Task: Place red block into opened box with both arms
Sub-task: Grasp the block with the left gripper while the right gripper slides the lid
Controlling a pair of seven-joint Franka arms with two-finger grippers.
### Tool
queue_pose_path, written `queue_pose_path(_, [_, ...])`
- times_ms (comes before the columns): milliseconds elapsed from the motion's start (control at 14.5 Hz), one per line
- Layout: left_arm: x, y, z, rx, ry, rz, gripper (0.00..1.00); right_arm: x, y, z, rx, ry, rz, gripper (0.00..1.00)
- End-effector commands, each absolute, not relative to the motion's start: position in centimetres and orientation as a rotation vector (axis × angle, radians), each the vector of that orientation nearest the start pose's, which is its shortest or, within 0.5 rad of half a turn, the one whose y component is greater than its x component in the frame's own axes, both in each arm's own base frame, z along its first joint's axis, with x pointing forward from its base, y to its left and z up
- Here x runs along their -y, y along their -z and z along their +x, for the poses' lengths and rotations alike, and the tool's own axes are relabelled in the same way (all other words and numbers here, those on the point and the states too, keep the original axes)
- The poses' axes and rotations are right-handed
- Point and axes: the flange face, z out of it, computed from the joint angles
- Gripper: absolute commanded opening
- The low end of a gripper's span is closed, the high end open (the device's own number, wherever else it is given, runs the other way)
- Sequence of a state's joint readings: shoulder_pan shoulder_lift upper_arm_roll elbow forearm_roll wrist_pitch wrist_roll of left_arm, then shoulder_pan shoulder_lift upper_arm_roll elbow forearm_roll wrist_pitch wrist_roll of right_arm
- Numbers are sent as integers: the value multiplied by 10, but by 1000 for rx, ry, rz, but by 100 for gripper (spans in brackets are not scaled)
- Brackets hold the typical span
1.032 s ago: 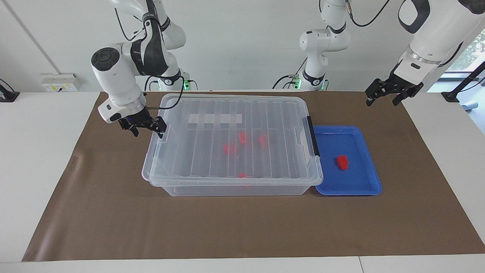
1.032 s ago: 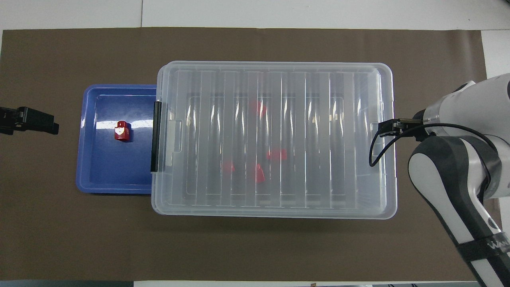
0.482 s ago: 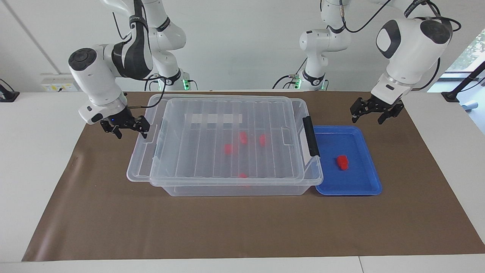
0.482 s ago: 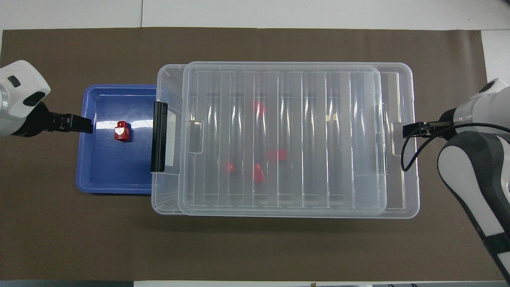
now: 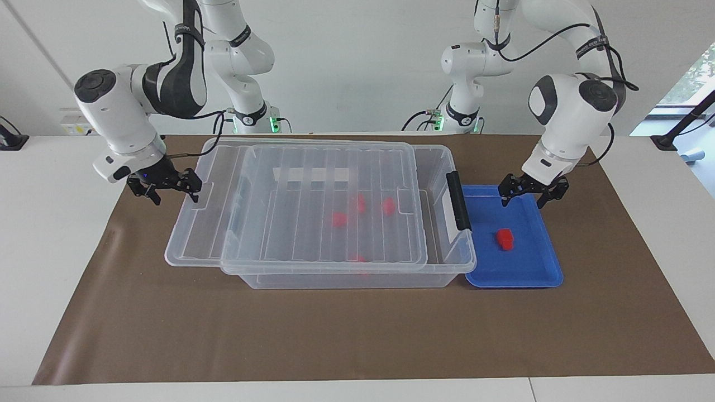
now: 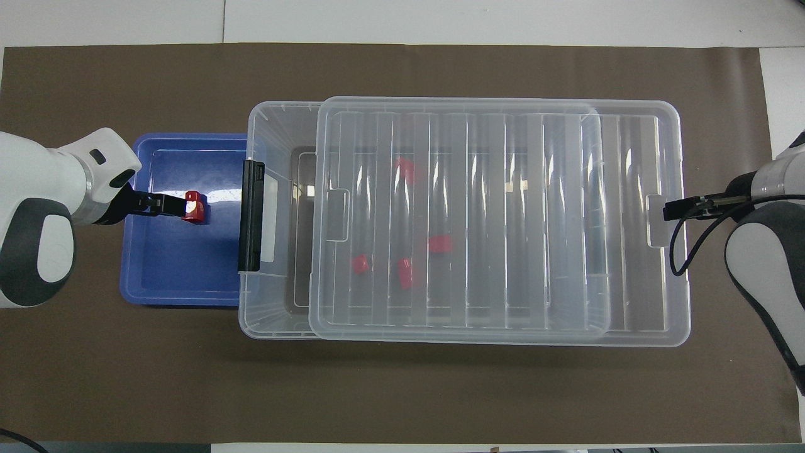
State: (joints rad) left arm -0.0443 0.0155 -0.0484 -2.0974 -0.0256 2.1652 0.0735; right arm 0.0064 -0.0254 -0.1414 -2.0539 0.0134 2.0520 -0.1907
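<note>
The red block (image 5: 505, 238) is seen in the blue tray (image 5: 536, 276) under the spread left gripper (image 5: 533, 192), four red pieces lie in the box (image 5: 346, 276), and its lid (image 5: 190, 245) is met by the wide right gripper (image 5: 166, 187).

We see the ribbed lid (image 5: 313, 201) covering most of the box (image 5: 357, 271), leaving only a narrow open strip beside the black latch (image 5: 458, 200) toward the blue tray (image 5: 525, 273).

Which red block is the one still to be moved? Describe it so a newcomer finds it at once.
Start at the big clear box, then the blue tray beside its black-latched end. The red block lies alone there, uncovered; the other red blocks sit inside the box under the clear lid.
</note>
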Motion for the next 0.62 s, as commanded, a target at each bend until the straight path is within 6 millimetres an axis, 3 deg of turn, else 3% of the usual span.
queue_pose_path(0, [51,-383,545,-243,107,-3159,99,92,-449,535,118,56,-3139,100])
queue_pose_path(275, [50,-342,551,-235,185,-3156,96,121,-450,530,150,58,-3140,100])
queue_pose_path(550, [48,-319,552,-229,209,-3154,95,133,-451,527,138,61,-3142,100])
